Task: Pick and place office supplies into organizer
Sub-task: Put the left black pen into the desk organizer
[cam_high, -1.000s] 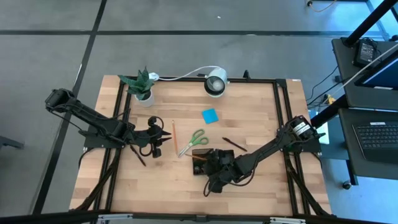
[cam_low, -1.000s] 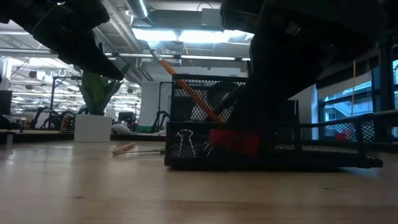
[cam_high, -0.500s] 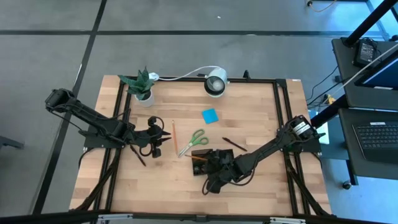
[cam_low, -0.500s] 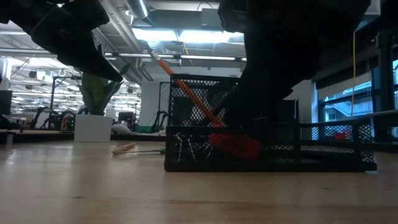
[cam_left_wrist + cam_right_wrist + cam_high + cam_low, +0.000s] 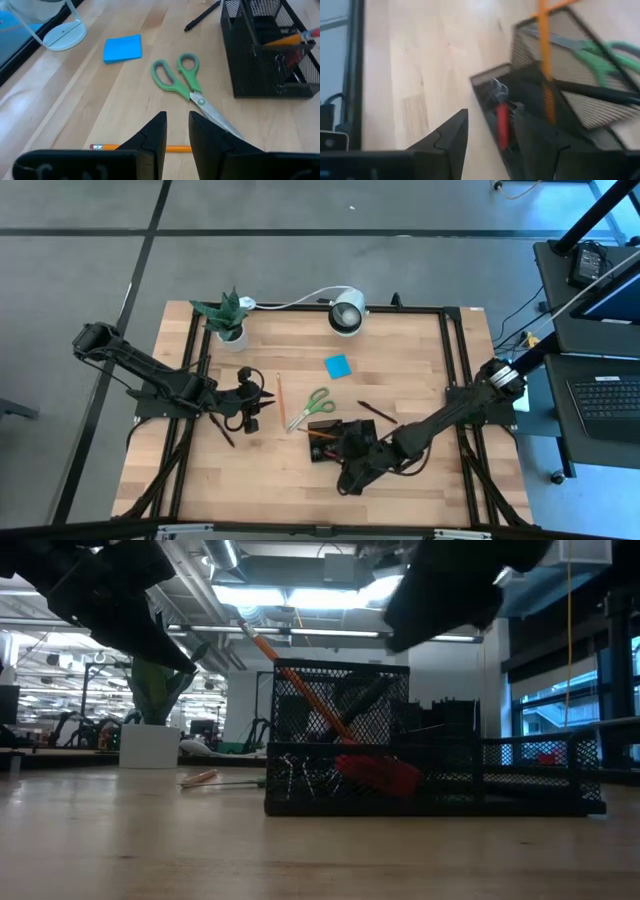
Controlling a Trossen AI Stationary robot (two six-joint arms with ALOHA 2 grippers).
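The organizer (image 5: 328,432), a black mesh tray with a tall compartment, stands near the table's middle. An orange pencil (image 5: 300,680) leans in the tall compartment, and a small red piece (image 5: 378,775) and a clip lie in the low tray. My right gripper (image 5: 490,130) hangs open above the tray, touching nothing. Green-handled scissors (image 5: 182,82), a blue sticky-note pad (image 5: 122,48), a black pen (image 5: 378,412) and a second pencil (image 5: 280,394) lie flat on the table. My left gripper (image 5: 177,132) hovers over that pencil, open by a narrow gap with nothing in it.
A potted plant (image 5: 226,318) and a white round lamp (image 5: 347,313) stand at the table's far edge. Bare wood stretches along the near edge and on the right, past the organizer.
My right gripper has risen out of the organizer and now hangs clear above it, rolled slightly. The red piece stays behind in the low tray.
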